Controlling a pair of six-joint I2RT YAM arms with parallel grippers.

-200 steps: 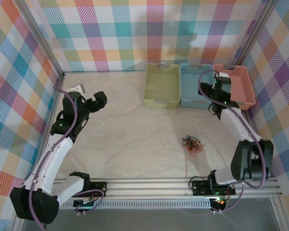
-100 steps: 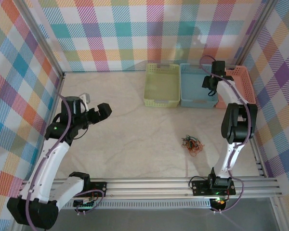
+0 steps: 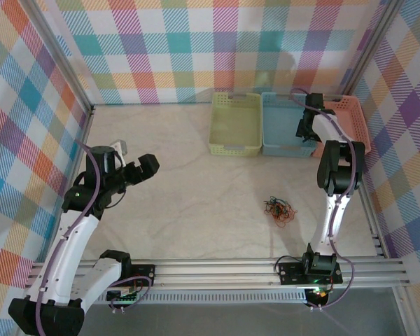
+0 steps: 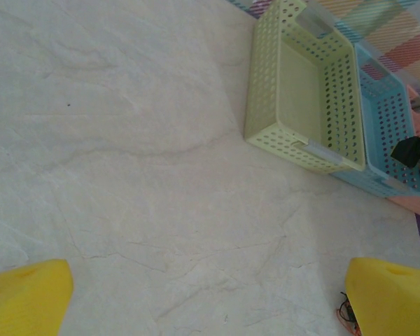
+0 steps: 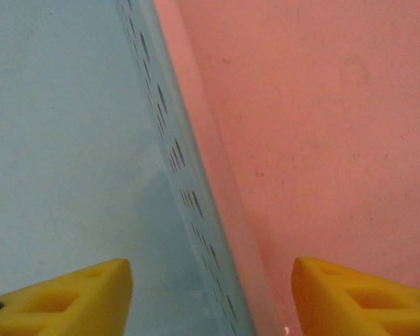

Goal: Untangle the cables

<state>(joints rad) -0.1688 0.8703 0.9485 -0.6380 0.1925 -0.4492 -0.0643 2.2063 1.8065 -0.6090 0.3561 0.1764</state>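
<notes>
Moved since a second earlier: right arm, then held higher, now lowered, right gripper (image 3: 306, 128) tipped down at the seam between two baskets; left arm drawn slightly nearer its base, left gripper (image 3: 144, 166) hovering over bare table. Overhead view: pale cream tabletop (image 3: 196, 196), marbled and faintly creased like cloth, boxed in by walls (image 3: 196, 49) of pastel plaid, with an aluminium rail (image 3: 217, 269) along the near edge. Three rectangular perforated plastic baskets side by side at the far edge: yellow-green basket (image 3: 234, 148), blue basket (image 3: 280, 120), pink basket (image 3: 355, 119). Cables (image 3: 280, 209) in a small loose knot of hair-thin orange, green and black strands, lying right of centre, well apart from both grippers. Left wrist view: two blunt yellow fingertips at the bottom corners, left gripper (image 4: 210, 301) spread wide and released, nothing between; yellow-green basket (image 4: 266, 91) and blue basket (image 4: 385, 126) beyond; a sliver of cables (image 4: 346, 315) just beside the right-hand fingertip. Right wrist view: right gripper (image 5: 210, 294) parted over smooth plastic, grasping nothing, blue basket (image 5: 56, 140) under one fingertip, pink basket (image 5: 322, 105) under the other, slotted dividing wall between.
</notes>
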